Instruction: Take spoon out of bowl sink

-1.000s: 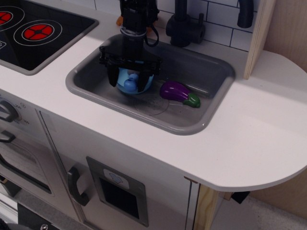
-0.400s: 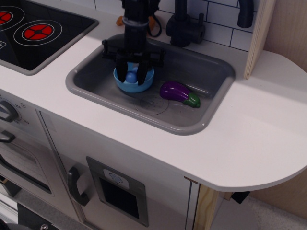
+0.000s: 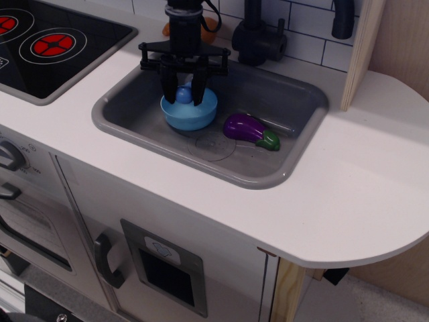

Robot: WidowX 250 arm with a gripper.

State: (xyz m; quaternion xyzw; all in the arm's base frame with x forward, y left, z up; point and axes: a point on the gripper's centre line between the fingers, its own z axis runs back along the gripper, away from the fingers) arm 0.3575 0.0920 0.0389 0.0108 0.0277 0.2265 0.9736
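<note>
the grey rectangular toy sink basin [image 3: 295, 100] with rounded corners is taken as the landmark; it is set into a white countertop [image 3: 375, 181]. a round, shallow, light blue plastic bowl [image 3: 191, 115] is seated on the basin floor in the left half of the sink, near the back wall. a faint circular drain mark [image 3: 213, 145] is seen on the basin floor just in front of the bowl and to its right.

the black robot gripper [image 3: 183, 88] is positioned over the rear part of the bowl, pointing straight down from a black vertical arm. its two fingers [image 3: 167, 82] are closed in on the rounded blue end of the small toy spoon [image 3: 183, 95] — the blue end is seen between the fingertips, at about the level of the bowl's rear rim. the grey end of the spoon cannot be made out. whether the spoon is touching the bowl cannot be told.

a purple plastic eggplant with a green cap [image 3: 251, 130] is lying on the basin floor to the right of the bowl, apart from it, cap end toward the sink's right wall.

behind the sink a black faucet base [image 3: 258, 37] is mounted against a white tiled wall. to the left of the sink — beyond the countertop strip — a black stovetop with red rings [image 3: 53, 41] is installed.
</note>
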